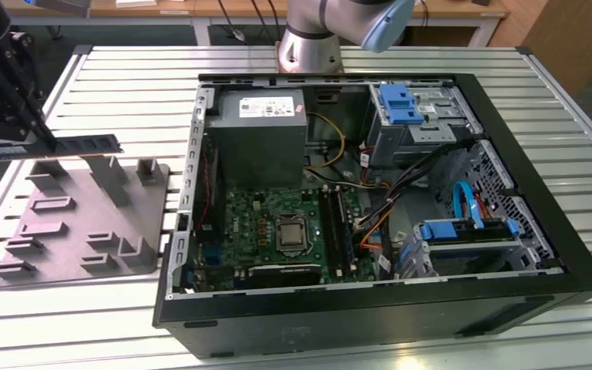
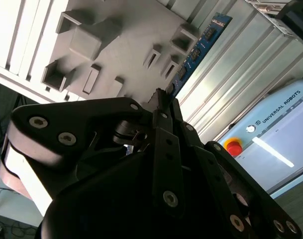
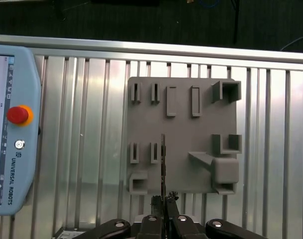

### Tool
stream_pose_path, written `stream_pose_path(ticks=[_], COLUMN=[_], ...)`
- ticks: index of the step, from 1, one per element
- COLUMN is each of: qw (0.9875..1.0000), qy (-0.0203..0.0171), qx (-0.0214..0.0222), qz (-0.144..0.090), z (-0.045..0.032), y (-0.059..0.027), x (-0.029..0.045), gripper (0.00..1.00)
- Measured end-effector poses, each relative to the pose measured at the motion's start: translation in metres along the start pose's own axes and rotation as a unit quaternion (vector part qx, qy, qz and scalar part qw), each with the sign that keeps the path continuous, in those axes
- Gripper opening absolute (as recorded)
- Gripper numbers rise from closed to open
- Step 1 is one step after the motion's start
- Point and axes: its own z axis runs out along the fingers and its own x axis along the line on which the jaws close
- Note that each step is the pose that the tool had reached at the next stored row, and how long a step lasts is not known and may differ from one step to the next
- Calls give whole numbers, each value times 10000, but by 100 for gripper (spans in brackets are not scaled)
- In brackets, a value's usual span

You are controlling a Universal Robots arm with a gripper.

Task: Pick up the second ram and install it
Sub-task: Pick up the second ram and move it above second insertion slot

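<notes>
Gripper point(image 3: 164, 201) clamped shut on the middle of the second ram point(image 1: 65, 144); stick held level, on edge, over grey fixture tray point(image 1: 90, 223).

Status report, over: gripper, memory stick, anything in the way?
Gripper shut on memory stick. Stick level over grey tray, beside open computer case. Nothing seen blocking.

Uneven light is seen throughout. Pale glare is thrown off the ribbed worktop point(image 1: 111, 69); the computer case point(image 1: 573, 254) interior is left dim, with shadows kept soft.
</notes>
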Motion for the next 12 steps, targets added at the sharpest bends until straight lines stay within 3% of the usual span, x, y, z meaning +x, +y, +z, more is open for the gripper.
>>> stream_pose_path(ticks=[12], qw=[10000], qy=[0], qx=[0], qz=[0], z=[-7], y=[-205], x=[4], gripper=[14])
